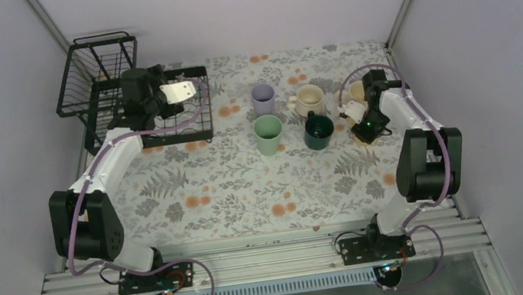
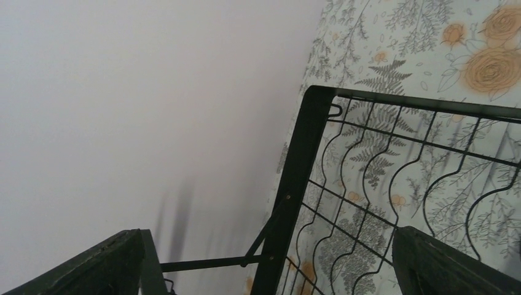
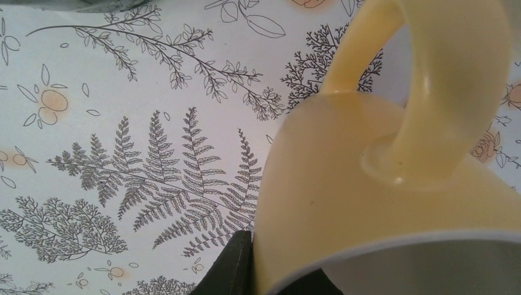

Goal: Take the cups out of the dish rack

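nearest, on the metal rail at the table's edge, sit the left arm's base [image 1: 140,277] and the right arm's base [image 1: 369,245]. beyond them lies the floral-print tablecloth [image 1: 233,190].

further in, right of centre, a mint-green handleless tumbler [image 1: 269,133] and a dark teal mug [image 1: 318,130] stand upright side by side, apart. just behind them stand a lavender tumbler [image 1: 263,98] and a cream mug [image 1: 309,99].

to the right of these, the right gripper [image 1: 355,109] is clamped on the rim of a pale yellow plastic mug [image 3: 368,184]. the wrist view shows one dark finger [image 3: 232,267] pressed against the mug's outer wall and its handle looping above. whether the mug touches the cloth cannot be told.

at the far left corner is the black wire dish rack [image 1: 97,70], its raised basket tier against the wall. the left gripper [image 1: 179,91] hangs over the rack's flat tray, jaws wide apart and holding nothing. the rack's corner and wavy wires show between its fingers [image 2: 439,264].
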Action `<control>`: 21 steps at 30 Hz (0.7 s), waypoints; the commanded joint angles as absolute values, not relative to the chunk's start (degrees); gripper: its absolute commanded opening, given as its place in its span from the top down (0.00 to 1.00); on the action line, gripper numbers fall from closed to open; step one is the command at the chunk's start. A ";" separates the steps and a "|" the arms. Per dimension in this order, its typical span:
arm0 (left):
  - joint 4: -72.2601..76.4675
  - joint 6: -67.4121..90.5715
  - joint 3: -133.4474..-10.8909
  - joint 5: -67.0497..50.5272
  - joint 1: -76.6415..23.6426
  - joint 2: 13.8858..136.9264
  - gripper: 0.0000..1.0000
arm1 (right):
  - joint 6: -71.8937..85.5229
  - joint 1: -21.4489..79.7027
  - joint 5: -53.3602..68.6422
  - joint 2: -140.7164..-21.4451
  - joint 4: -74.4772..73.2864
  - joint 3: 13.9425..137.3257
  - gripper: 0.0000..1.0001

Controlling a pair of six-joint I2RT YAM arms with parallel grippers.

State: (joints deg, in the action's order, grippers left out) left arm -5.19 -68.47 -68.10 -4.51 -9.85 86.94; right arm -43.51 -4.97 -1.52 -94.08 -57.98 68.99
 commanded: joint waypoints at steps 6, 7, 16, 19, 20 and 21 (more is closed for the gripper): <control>-10.33 -62.03 -70.74 -10.30 -9.61 87.34 0.00 | -45.04 -5.40 -0.09 -92.75 -56.15 72.46 0.61; -12.06 -61.29 -72.11 -11.32 -9.58 87.76 0.00 | -44.75 -5.43 0.20 -92.08 -56.44 73.18 0.55; -17.63 -54.78 -73.76 -22.28 -9.64 86.00 0.00 | -39.57 -5.19 5.41 -79.12 -60.56 79.94 0.00; -10.50 -48.67 -66.65 -23.55 -9.83 80.75 0.00 | -37.59 -4.95 16.30 -72.52 -62.83 81.42 0.00; -5.90 -45.78 -63.43 -22.91 -9.76 77.36 0.00 | -37.11 -4.91 20.42 -70.67 -63.31 81.53 0.00; -2.04 -42.22 -60.63 -21.25 -9.88 74.77 0.00 | -36.50 -4.91 24.59 -68.65 -63.19 81.37 0.00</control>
State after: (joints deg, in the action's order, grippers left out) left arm -12.32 -53.54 -68.42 -18.96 -9.89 84.27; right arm -40.07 -4.95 8.16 -75.26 -59.72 79.83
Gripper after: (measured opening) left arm 0.998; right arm 0.998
